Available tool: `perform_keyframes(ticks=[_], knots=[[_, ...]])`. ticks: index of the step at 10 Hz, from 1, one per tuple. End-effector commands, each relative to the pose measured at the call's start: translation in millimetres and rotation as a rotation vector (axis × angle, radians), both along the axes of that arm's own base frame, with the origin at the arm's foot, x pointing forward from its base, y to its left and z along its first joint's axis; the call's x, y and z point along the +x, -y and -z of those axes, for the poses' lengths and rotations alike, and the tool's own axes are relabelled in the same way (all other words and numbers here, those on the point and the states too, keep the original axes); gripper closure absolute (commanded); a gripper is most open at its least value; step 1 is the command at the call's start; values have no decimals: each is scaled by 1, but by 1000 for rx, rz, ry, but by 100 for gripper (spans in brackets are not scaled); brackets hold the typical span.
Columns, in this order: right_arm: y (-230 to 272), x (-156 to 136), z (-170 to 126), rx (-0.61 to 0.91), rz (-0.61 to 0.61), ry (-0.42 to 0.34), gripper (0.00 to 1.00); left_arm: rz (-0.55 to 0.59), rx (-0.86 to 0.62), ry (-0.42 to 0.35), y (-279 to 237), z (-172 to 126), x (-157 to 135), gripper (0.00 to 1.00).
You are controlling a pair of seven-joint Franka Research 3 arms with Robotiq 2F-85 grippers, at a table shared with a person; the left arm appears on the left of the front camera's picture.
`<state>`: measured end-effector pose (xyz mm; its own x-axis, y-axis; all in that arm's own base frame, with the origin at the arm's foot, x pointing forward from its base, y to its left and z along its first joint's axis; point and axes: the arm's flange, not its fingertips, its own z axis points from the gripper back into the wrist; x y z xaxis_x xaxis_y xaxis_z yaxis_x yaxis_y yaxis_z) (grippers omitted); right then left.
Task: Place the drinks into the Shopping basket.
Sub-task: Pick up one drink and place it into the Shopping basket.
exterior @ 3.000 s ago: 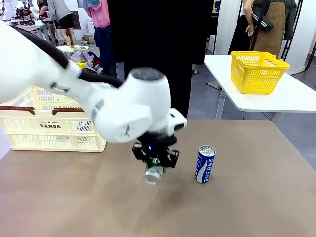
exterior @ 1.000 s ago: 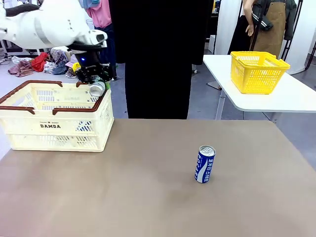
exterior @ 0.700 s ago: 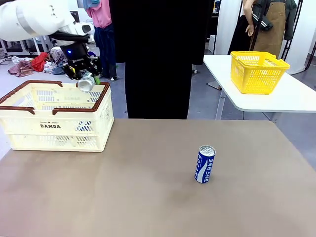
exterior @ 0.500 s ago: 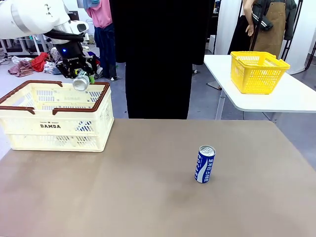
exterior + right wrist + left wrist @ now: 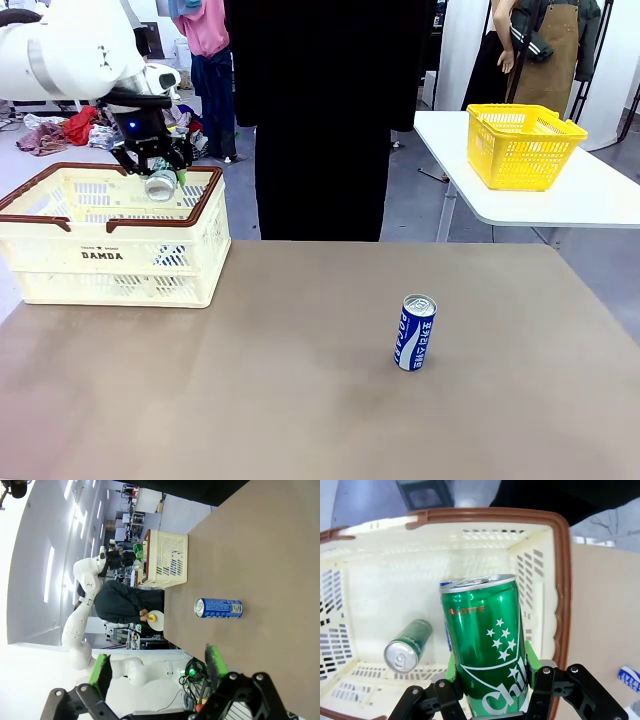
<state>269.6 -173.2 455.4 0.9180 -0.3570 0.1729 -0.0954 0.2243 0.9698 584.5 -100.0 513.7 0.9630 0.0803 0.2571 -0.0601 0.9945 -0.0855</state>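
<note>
Two jaws of the right gripper [image 5: 159, 672] stand wide apart with nothing between them, green pads bare, facing along the brown table [image 5: 300, 410].

On that table, right of the middle, one slim blue metal can with white print and a silver top [image 5: 415, 332] stands upright, well apart from everything else. The right wrist view also shows this blue can [image 5: 218, 608], and its edge shows in the left wrist view [image 5: 630, 678].

At the table's far left sits the large cream-white rectangular plastic Shopping basket [image 5: 110, 255] with slotted sides, a brown rim and "DAMDA" in black on its near wall. Its rim [image 5: 562, 580] frames the left wrist view, and it shows from the right wrist too [image 5: 167, 560]. A second green can [image 5: 406, 646] stands upright on the basket's floor, silver top towards the camera.

Above the basket's inside, near its far right corner, the left gripper [image 5: 152, 165] is closed on a slim green metal can with white stars and print [image 5: 161, 183]. From the left wrist, the gripper [image 5: 491, 667] has a green pad pressed to each side of the green can [image 5: 487, 640], whose silver top points sideways. In the front view the can hangs tilted at about rim height.

Beyond the far edge stands a person in black [image 5: 320, 120]. Farther right, a yellow mesh basket [image 5: 522, 145] sits on a white table [image 5: 590, 205].
</note>
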Motion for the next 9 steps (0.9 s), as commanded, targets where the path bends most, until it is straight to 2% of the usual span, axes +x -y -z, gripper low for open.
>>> perform_keyframes(ticks=[1, 4, 9], knots=[[0, 2, -3, 15, 2, 23, 0, -25, 60, 28, 6, 13, -15, 100], [0, 2, -3, 15, 2, 23, 0, 58, 53, -31, 9, 53, -21, 100], [0, 2, -3, 15, 2, 23, 0, 94, 34, -84, 7, 75, -21, 100]])
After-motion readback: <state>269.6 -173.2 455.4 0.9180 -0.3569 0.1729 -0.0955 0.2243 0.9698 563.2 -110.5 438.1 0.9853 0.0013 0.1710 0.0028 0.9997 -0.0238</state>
